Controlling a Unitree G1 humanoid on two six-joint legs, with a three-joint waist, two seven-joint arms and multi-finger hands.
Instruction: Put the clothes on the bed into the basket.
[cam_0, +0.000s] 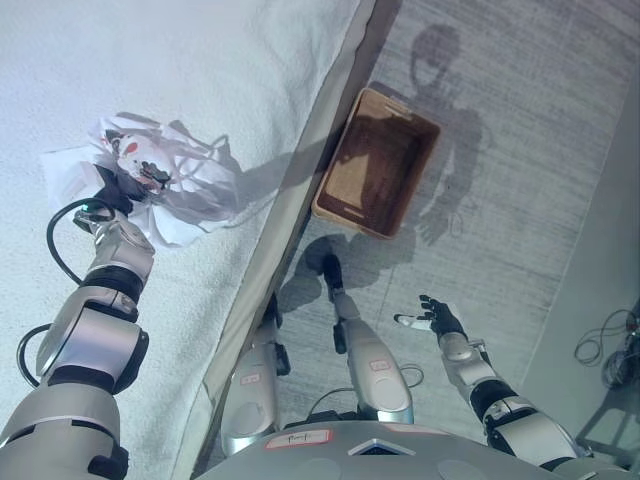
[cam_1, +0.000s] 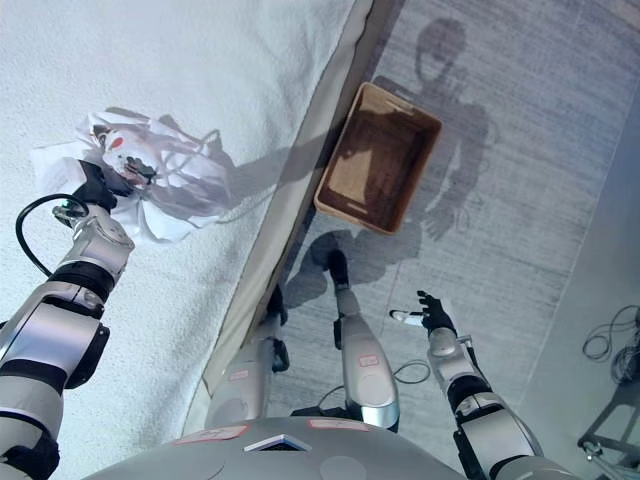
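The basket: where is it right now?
The basket sits empty on the grey floor, upper centre of both views, beside the bed edge, right of the white clothes.

A bedroom: white-covered bed (cam_0: 150, 80), wicker laundry basket (cam_0: 376, 162) on grey carpet (cam_0: 540, 150).

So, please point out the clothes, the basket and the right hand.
clothes (cam_0: 190, 190), left eye view, white folds
basket (cam_0: 372, 165), left eye view, inner floor
right hand (cam_0: 440, 317), left eye view, palm
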